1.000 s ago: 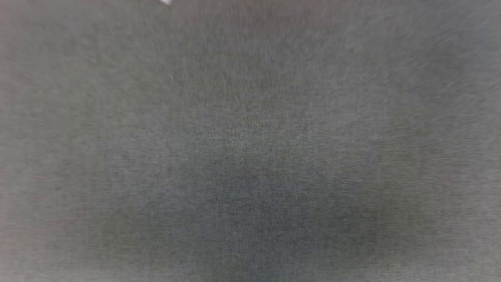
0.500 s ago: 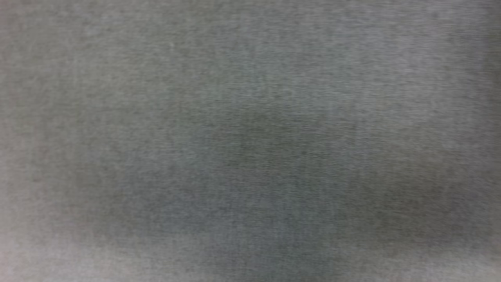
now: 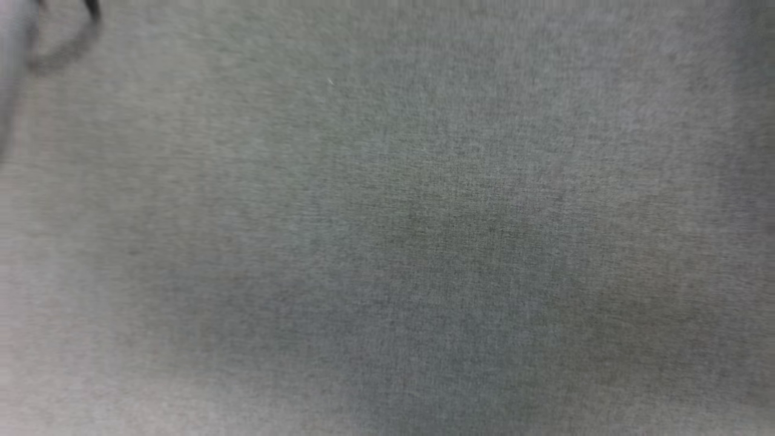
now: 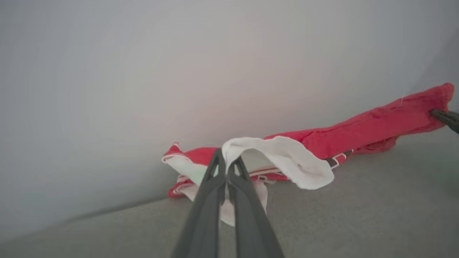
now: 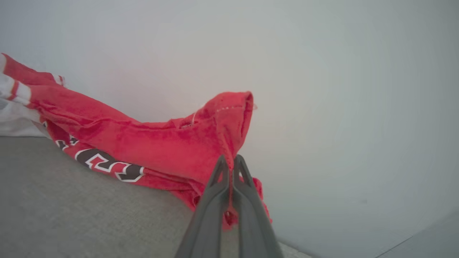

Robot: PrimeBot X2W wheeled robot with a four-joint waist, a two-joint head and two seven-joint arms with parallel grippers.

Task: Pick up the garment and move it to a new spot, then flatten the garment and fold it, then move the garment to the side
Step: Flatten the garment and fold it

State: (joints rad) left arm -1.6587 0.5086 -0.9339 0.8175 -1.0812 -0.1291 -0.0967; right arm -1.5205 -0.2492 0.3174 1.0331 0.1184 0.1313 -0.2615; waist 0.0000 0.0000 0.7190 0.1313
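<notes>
Black, white-outlined block characters (image 5: 107, 165) run along the lower fold of the garment (image 5: 161, 143) in my right wrist view. They are creased and cut off, so I can read none.

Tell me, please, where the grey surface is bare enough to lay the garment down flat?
The grey surface lies bare on the near side of the garment, between the left pincer and the right pincer; the head view shows more of it bare. It is crowded along the pale wall, where the garment bunches.
</notes>
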